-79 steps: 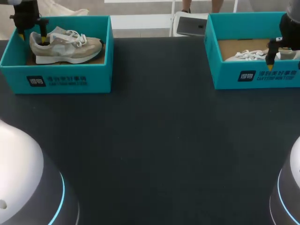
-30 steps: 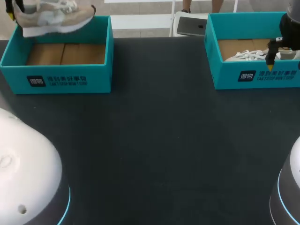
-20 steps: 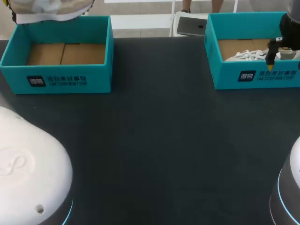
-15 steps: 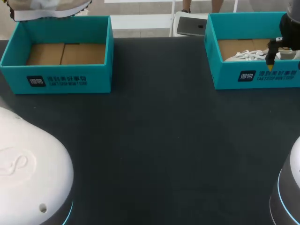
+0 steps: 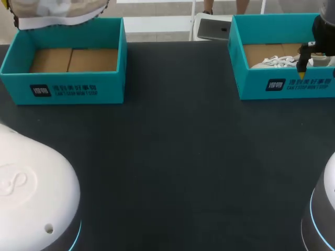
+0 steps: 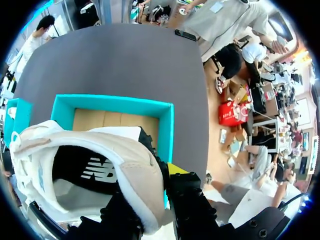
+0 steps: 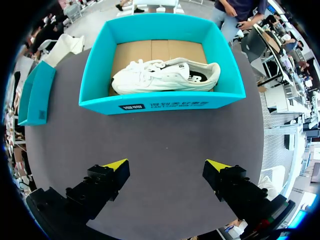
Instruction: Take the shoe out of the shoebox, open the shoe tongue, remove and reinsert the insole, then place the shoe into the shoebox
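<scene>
Beige-and-white mesh running shoe [image 5: 57, 11]: is hanging above the far wall of its box, having risen out of it since 2.6 s ago, when it was lying on the box floor. It is sitting a little higher than 1.0 s ago.
Dark matte tabletop [image 5: 172, 157]: is carrying two boxes, well apart at its far corners.
Left teal cardboard shoebox [image 5: 68, 89]: is standing open, now showing only its brown floor.
Right teal cardboard shoebox [image 7: 160, 105]: is holding a white lace-up trainer [image 7: 165, 75] standing on its sole, unchanged from the earlier frames.
Left gripper [image 6: 152, 200]: is clamping the shoe's padded heel collar, one finger inside the opening and one on the outside of the heel.
Right gripper [image 7: 166, 167]: is hovering with its fingers spread wide and nothing between them, on the near side of the right box. It is sitting where it was before.
Handling: the shoe is looking light, with a soft mesh upper that gives under pressure and a stiffer sole and heel. The heel collar is probably the firmest place to hold it. The toe may be sagging or swinging, and the laces could be snagging on the box rim.
</scene>
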Controlling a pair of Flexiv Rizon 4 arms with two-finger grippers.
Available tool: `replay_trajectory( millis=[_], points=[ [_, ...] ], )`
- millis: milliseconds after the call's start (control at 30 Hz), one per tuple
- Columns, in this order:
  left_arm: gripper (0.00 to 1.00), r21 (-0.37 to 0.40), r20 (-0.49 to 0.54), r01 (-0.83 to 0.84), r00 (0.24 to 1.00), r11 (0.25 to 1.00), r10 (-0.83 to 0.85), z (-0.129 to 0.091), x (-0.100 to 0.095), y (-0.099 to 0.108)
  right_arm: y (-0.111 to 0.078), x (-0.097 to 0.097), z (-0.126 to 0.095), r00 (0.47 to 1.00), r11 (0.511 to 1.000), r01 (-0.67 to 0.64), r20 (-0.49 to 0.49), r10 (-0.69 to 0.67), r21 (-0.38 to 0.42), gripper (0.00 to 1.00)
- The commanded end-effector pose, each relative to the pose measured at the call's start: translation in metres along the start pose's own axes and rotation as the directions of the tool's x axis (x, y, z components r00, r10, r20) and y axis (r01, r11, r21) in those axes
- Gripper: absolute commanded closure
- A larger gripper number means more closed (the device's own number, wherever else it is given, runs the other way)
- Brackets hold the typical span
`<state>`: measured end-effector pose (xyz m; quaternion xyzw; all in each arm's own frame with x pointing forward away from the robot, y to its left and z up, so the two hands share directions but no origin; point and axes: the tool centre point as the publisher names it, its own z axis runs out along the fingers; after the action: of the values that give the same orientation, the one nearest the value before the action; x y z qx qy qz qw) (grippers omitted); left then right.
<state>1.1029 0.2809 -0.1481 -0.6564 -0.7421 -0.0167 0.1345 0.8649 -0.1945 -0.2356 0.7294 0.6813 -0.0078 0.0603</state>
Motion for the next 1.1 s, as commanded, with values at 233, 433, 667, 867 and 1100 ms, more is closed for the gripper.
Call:
replay_trajectory(
  millis=[233,433,667,867,1100],
  points=[
    [1.00,-0.210,-0.055,0.066,0.995,0.975,-0.079,-0.002,-0.047,-0.125,0.000,0.000,0.000,1.000,1.000,0.000,0.001,0.000,-0.001,0.00],
    [1.00,-0.235,-0.049,0.121,0.990,0.964,-0.136,-0.005,-0.080,-0.181,0.000,0.000,0.000,1.000,1.000,0.000,0.001,0.000,-0.001,0.00],
    [1.00,-0.279,-0.024,0.122,0.991,0.953,-0.134,-0.004,-0.120,-0.234,0.000,0.000,0.000,1.000,1.000,0.000,0.001,0.000,-0.001,0.00],
    [1.00,-0.305,-0.039,0.059,0.996,0.950,-0.075,-0.002,-0.158,-0.271,0.000,0.000,0.000,1.000,1.000,0.000,0.001,0.000,-0.001,0.00],
    [1.00,-0.291,-0.025,-0.018,1.000,0.956,0.011,-0.002,-0.205,-0.314,0.000,0.000,0.000,1.000,1.000,0.000,0.001,0.000,-0.001,0.00]
  ],
)
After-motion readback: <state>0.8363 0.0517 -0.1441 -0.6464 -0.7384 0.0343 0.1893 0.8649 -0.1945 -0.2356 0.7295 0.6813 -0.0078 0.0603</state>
